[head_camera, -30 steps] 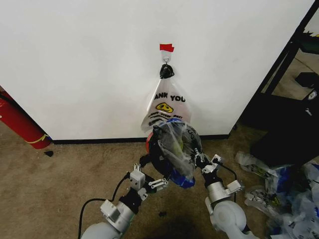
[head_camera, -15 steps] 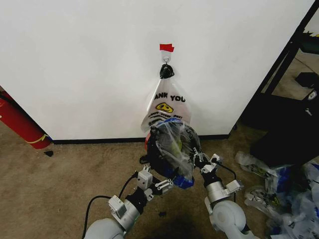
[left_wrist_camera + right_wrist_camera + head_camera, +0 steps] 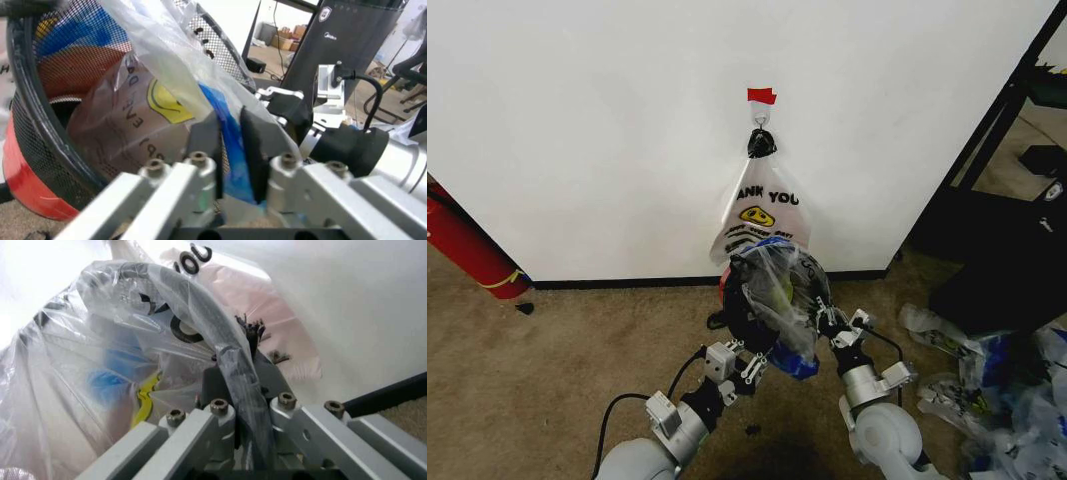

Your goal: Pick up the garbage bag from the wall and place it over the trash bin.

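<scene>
The trash bin (image 3: 739,305), black mesh with a red base, is tipped with its mouth toward me just in front of the wall (image 3: 577,130). The see-through garbage bag (image 3: 785,290) with blue patches is draped over its rim. My left gripper (image 3: 749,362) is at the bin's lower edge, and in its wrist view the left gripper (image 3: 230,135) is shut on a blue-printed fold of the garbage bag (image 3: 167,60) beside the mesh (image 3: 40,125). My right gripper (image 3: 829,322) is at the bin's right side. There the right gripper (image 3: 237,375) is shut on the bag-covered rim, plastic (image 3: 80,355) bunched around it.
A white "THANK YOU" bag (image 3: 762,215) hangs from a hook (image 3: 760,120) under red tape (image 3: 762,96), right behind the bin. A red cylinder (image 3: 467,245) leans at the left. A black rack (image 3: 1012,150) and crumpled plastic bags (image 3: 987,390) crowd the floor at the right.
My left arm has reached forward and to the right, bringing its gripper up to the bin's lower rim. The right gripper and the bin have stayed in place.
</scene>
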Robot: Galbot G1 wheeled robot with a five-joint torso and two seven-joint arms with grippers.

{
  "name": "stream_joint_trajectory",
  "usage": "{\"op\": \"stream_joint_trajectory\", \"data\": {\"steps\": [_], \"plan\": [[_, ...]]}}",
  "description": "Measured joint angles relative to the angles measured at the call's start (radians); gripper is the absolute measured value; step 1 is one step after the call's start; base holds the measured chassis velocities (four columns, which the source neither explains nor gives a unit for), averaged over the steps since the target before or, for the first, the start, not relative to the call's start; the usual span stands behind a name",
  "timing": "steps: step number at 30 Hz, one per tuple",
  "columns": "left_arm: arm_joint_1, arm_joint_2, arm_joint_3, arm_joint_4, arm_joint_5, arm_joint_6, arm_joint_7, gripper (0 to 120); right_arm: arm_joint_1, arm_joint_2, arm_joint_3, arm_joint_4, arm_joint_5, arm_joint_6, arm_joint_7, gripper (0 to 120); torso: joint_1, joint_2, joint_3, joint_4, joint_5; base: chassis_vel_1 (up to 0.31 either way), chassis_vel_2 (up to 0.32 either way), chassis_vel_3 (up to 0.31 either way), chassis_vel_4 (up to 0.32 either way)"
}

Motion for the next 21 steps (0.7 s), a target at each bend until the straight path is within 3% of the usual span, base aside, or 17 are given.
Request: {"op": "stream_joint_trajectory", "data": {"steps": [2, 9, 21], "plan": [[0.006, -0.001, -0.008, -0.003, 0.0, -0.004, 0.001, 0, 0.002, 0.001, 0.001, 0.0, 0.0, 0.0, 0.003, 0, 0.0, 0.0, 0.0, 0.0, 0.0, 0.0, 0.0, 0.0, 0.0], [0.049, -0.011, -0.047, -0.014, 0.017, -0.023, -0.01, 0, 0.005, -0.001, 0.008, 0.008, 0.057, -0.002, 0.035, 0, 0.0, 0.0, 0.0, 0.0, 0.0, 0.0, 0.0, 0.0, 0.0], [0.099, -0.029, -0.077, 0.048, 0.059, -0.03, -0.069, 0, -0.023, -0.028, 0.033, 0.065, 0.159, -0.073, 0.133, 0, 0.0, 0.0, 0.0, 0.0, -0.0001, 0.0, 0.0, 0.0, 0.0]]}}
